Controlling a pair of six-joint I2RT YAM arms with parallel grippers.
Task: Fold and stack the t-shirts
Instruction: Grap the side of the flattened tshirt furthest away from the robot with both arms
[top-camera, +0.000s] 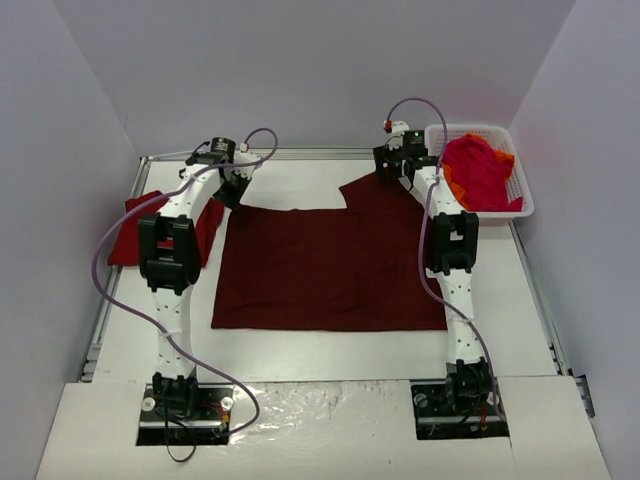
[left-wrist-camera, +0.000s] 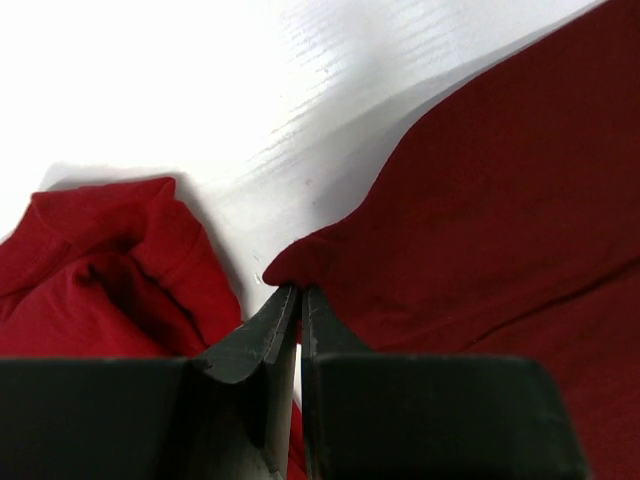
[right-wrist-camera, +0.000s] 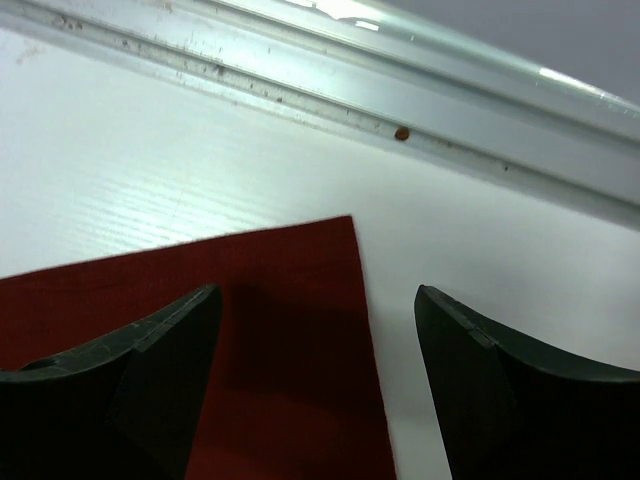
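The left tool (left-wrist-camera: 298, 292) is pressing its two fingers together on a small peak of cloth at the far left corner of the dark maroon t-shirt (top-camera: 330, 265). In the left wrist view the fabric is puckering up to the fingertips and casting a shadow on the worktop (top-camera: 330, 345) beneath it. Just to the left of this tool, a brighter red t-shirt (top-camera: 125, 240) is lying bunched in folds near the worktop's left edge, close to the maroon one; whether the two are touching is not clear. The right tool (right-wrist-camera: 318, 295) is holding its fingers wide apart and gripping nothing. It is hovering over the square corner of the maroon shirt's far right part, with one finger above the cloth and the other above bare white surface. Beyond that corner a metal rail (right-wrist-camera: 400, 90) is running along the far edge of the worktop. The rest of the maroon t-shirt is lying spread flat between the two arms, in the middle of the worktop. To the right of the right tool a white lattice basket (top-camera: 520, 180) is sitting at the far right corner, holding a crumpled crimson t-shirt (top-camera: 480, 175) with an orange t-shirt (top-camera: 455, 188) peeking out at its left side.
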